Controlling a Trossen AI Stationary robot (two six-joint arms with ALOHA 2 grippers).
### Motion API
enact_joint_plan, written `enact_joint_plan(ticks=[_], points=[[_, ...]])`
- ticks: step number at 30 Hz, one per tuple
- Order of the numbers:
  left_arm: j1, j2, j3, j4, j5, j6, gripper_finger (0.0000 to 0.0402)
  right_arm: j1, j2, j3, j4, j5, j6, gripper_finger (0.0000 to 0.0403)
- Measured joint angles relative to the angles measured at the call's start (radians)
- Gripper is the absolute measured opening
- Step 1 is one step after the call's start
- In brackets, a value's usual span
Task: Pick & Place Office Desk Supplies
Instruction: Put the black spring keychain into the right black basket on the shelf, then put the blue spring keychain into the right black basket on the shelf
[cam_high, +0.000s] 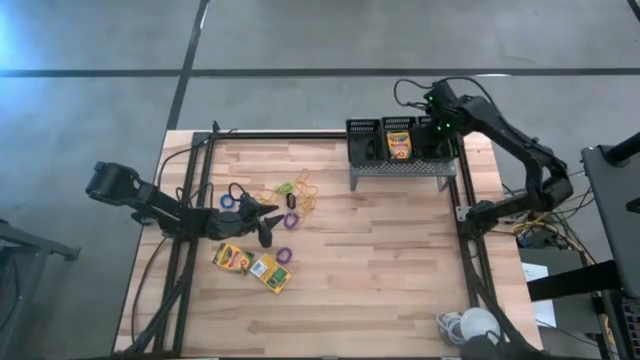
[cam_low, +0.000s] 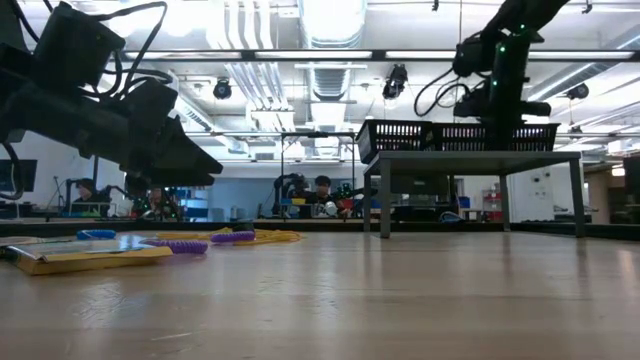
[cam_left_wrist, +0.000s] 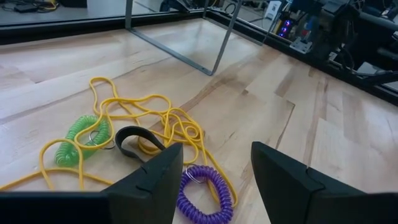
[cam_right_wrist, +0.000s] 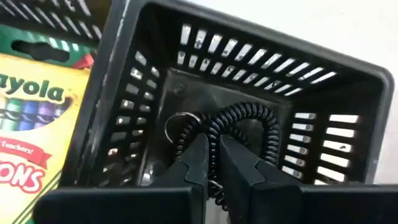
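Above the grey perforated stand (cam_high: 403, 168), at the table's far edge, three black mesh bins (cam_high: 363, 140) sit in a row. The middle bin holds an upright crayon box (cam_high: 399, 145). The right gripper (cam_right_wrist: 213, 163) reaches into the bin beside it, fingers pressed together, tips at a black coiled ring (cam_right_wrist: 239, 124) on the bin floor; whether they pinch its coil cannot be told.

Well away from the stand, toward the left arm, lies the loose heap: yellow rubber bands (cam_left_wrist: 134, 112), a green coiled ring (cam_left_wrist: 78, 135), a black ring (cam_left_wrist: 132, 138), a purple coiled ring (cam_left_wrist: 202, 193) and, farthest from the stand, a blue ring (cam_high: 228, 202). The left gripper (cam_left_wrist: 214, 171) hovers just over the purple ring, on the side of the heap away from the stand, fingers (cam_left_wrist: 155, 180) part open and empty. Two more crayon boxes (cam_high: 250, 264) lie flat beyond it, farther still from the stand.

Handling, as judged: the coiled rings are light, springy and apt to stretch or snag in the bands; take one across a single strand of coil at its free outer side. The bands are limp and tangle. The crayon boxes are stiff, light cardboard, best pinched across the narrow width.
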Motion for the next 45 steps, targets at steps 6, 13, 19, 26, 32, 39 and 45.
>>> enact_joint_plan(ticks=[6, 13, 19, 26, 32, 39, 45], points=[[0.000, 0.000, 0.000, 0.000, 0.000, 0.000, 0.0195, 0.006, 0.008, -0.001, 0.001, 0.026, 0.004, 0.0024], [0.000, 0.000, 0.000, 0.000, 0.000, 0.000, 0.0195, 0.006, 0.006, -0.001, 0.004, 0.029, 0.006, 0.0073], [0.000, 0.000, 0.000, 0.000, 0.000, 0.000, 0.0195, 0.006, -0.001, 0.023, -0.003, 0.037, 0.003, 0.0137], [-0.001, 0.000, 0.000, 0.000, 0.000, 0.000, 0.0195, 0.100, -0.100, 0.127, -0.001, 0.123, -0.019, 0.0143], [-0.001, 0.000, 0.000, 0.004, 0.000, 0.000, 0.0195, 0.431, -0.267, 0.052, 0.215, 0.126, -0.016, 0.0119], [-0.001, 0.000, 0.000, 0.022, 0.000, 0.000, 0.0195, 0.983, -0.395, -0.337, 0.891, 0.258, -0.033, 0.0100], [-0.001, 0.000, 0.000, 0.052, 0.000, 0.004, 0.0195, 1.258, -0.299, -0.617, 1.516, 0.295, -0.197, 0.0089]])
